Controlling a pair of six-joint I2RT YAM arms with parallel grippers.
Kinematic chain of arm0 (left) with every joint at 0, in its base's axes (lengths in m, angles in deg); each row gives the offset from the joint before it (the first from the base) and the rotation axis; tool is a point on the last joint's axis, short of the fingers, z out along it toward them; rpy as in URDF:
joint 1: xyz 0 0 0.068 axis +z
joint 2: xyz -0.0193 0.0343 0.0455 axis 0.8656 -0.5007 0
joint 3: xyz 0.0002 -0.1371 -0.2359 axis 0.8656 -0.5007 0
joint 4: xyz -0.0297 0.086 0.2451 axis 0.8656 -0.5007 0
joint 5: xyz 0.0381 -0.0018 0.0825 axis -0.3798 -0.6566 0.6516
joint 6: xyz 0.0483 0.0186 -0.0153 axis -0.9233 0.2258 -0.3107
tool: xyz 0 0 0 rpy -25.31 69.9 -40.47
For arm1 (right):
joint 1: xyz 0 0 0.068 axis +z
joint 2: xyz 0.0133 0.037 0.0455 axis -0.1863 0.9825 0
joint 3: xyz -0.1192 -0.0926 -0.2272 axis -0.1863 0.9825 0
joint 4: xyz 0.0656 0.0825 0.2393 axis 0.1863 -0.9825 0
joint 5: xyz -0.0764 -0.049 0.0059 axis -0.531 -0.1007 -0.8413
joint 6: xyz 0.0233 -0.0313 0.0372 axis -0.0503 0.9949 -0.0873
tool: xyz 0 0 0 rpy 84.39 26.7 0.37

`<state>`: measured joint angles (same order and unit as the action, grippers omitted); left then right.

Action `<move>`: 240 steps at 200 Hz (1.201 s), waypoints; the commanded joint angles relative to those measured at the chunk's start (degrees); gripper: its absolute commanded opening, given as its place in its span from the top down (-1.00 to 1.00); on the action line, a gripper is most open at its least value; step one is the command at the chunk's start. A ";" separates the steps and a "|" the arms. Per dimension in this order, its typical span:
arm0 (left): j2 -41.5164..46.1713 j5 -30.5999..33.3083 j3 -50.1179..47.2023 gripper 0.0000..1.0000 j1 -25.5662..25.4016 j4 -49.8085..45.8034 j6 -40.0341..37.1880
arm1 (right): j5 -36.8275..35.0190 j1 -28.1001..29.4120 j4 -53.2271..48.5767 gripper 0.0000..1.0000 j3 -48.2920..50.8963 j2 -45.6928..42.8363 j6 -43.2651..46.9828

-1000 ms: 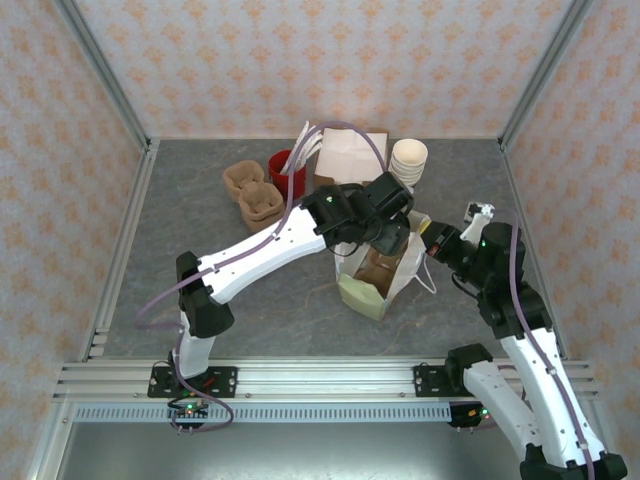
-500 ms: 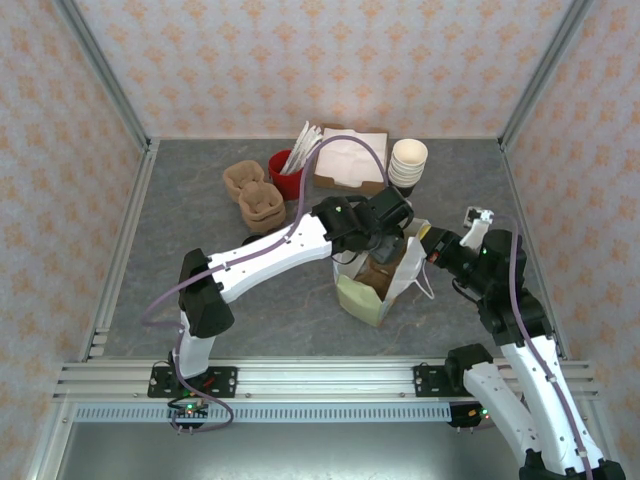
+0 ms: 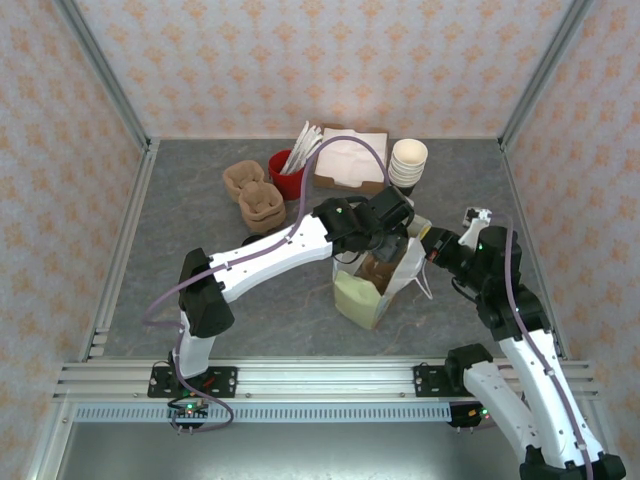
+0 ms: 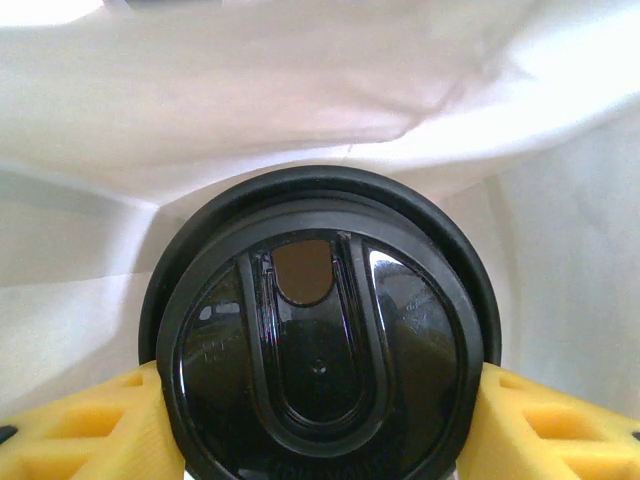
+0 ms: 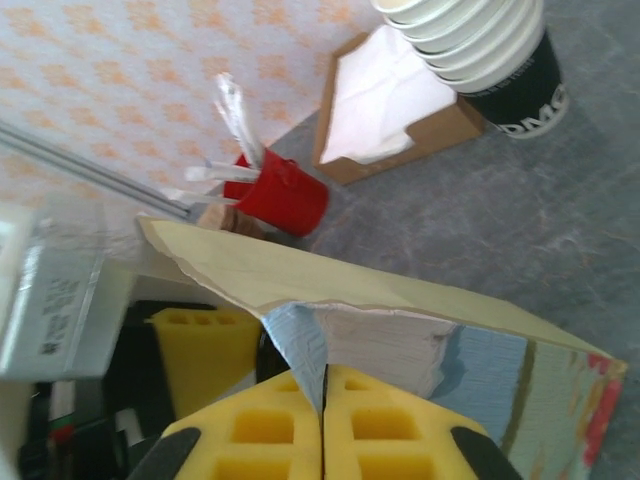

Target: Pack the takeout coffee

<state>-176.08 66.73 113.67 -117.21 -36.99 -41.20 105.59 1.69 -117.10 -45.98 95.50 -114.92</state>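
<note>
Coffee (image 4: 320, 340) crowds bag (image 4: 300, 90) wall (tight).

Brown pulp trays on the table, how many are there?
2. One tray sits left of the red cup; the other just nearer the arms. Each may be a stack hiding more.

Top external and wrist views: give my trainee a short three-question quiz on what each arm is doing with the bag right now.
1. True or false: the right end effector is pinched shut on the paper bag's rim.
2. What does the left end effector grip? A: nothing. B: the takeout coffee. C: the paper bag.
3. Fill in: the takeout coffee sits inside the ____.
Key: 1 true; 2 B; 3 paper bag.
</note>
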 commanded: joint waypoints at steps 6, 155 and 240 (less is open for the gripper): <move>0.27 -0.30 -0.53 -0.22 0.47 0.41 -1.14 | -5.71 -0.21 -5.77 0.63 -5.52 1.35 3.83; 2.99 -0.65 -2.16 -0.22 2.04 -0.86 -2.78 | 28.08 -13.13 -33.02 -0.12 -40.84 36.81 38.32; 7.93 -1.58 -5.95 -0.22 2.60 -0.17 -2.64 | 28.05 -12.76 -34.24 -0.21 -39.73 39.28 49.46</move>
<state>-171.21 65.77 108.82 -114.69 -37.03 -43.34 133.39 -11.29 -150.84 -85.17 134.01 -70.05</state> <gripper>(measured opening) 0.609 0.603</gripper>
